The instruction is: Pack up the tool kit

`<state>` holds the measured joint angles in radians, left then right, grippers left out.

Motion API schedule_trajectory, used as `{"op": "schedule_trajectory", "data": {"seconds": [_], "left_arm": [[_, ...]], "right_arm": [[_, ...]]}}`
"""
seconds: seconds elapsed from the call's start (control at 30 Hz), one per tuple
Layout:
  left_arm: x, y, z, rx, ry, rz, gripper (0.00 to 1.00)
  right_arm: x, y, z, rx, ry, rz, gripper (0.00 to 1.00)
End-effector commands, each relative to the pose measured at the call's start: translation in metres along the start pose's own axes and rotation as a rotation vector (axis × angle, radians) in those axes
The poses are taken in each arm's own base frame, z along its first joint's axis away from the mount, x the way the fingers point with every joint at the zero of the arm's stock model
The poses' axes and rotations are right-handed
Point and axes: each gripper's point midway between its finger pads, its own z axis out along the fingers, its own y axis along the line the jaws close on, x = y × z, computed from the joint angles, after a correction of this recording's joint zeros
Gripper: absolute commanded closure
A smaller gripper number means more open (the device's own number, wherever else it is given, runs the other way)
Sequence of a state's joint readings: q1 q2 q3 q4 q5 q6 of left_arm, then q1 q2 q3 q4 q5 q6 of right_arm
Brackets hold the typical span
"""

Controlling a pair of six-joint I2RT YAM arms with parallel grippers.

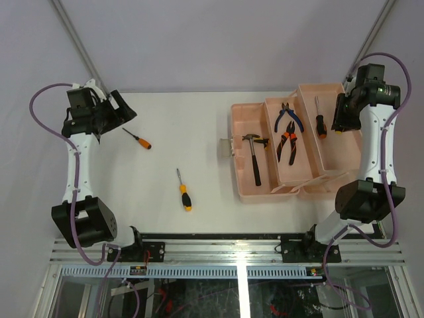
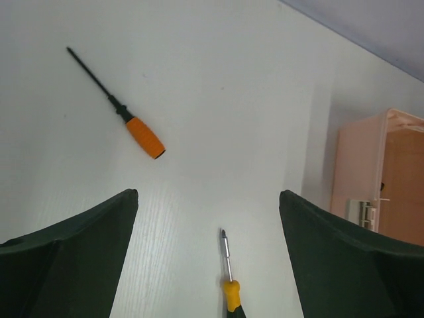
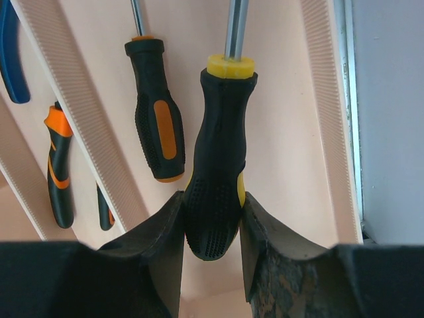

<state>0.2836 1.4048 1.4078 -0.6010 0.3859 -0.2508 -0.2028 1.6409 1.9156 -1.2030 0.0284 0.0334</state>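
My right gripper pinches the yellow-black screwdriver by its handle. Shaft lines up along the rightmost bay of the toolbox, just over it — I'd lower straight down.

- Overhead view: bright, even light on the white surface; tools cast only faint, short shadows.
- Glare streaks the metal rail.
- Left wrist view: soft grey shadow beside the toolbox.
- Right wrist view: yellow-black screwdriver sharp, nearby jaws dark and soft.
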Motion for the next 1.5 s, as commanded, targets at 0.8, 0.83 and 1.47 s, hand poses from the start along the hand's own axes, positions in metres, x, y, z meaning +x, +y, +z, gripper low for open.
{"op": "schedule_trajectory", "data": {"seconds": [0.8,0.83,1.47], "left_arm": [[0.064,0.054,0.008,-0.285,0.163,-0.291,0.17],[0.065,0.056,0.01,-0.29,0.165,-0.294,0.17],[0.099,0.123,0.122,-0.552,0.281,-0.42,0.18]], "right_arm": [[0.004,0.007,0.027,-0.052,0.071,-0.08,0.42],[0.002,0.007,0.024,-0.051,0.061,-0.077,0.37],[-0.027,0.035,-0.112,-0.206,-0.265,0.01,0.27]]}}
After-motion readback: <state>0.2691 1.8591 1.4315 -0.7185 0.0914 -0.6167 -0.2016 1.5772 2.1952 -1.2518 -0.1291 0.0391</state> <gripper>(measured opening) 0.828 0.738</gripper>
